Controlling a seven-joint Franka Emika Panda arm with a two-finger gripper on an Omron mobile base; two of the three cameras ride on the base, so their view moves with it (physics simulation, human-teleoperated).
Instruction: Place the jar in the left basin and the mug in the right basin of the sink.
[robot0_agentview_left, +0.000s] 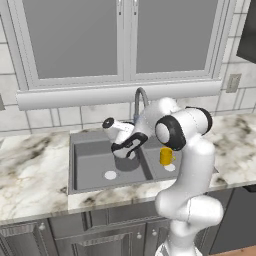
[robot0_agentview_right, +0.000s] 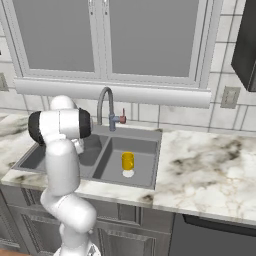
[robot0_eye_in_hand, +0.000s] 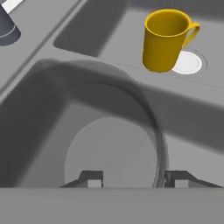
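Note:
The translucent grey jar (robot0_agentview_left: 127, 162) stands upright in the wider left basin (robot0_agentview_left: 95, 162) of the dark sink, close to the divider. My gripper (robot0_agentview_left: 130, 152) hangs straight over it, open. In the hand view the fingertips (robot0_eye_in_hand: 92, 178) are spread wide astride the jar's wall, holding nothing. The yellow-orange mug (robot0_agentview_left: 166, 156) stands upright in the narrower right basin (robot0_agentview_right: 142, 150), beside its pale drain (robot0_eye_in_hand: 189, 62), handle pointing away from the divider. The mug (robot0_eye_in_hand: 164, 41) sits apart from the gripper (robot0_eye_in_hand: 134, 178).
The grey gooseneck faucet (robot0_agentview_right: 104, 102) rises behind the divider, just behind my hand. A pale drain (robot0_agentview_left: 110, 175) shows in the left basin in front of the jar. Marble counter (robot0_agentview_right: 205, 160) runs on both sides of the sink, with a window and tiled wall behind.

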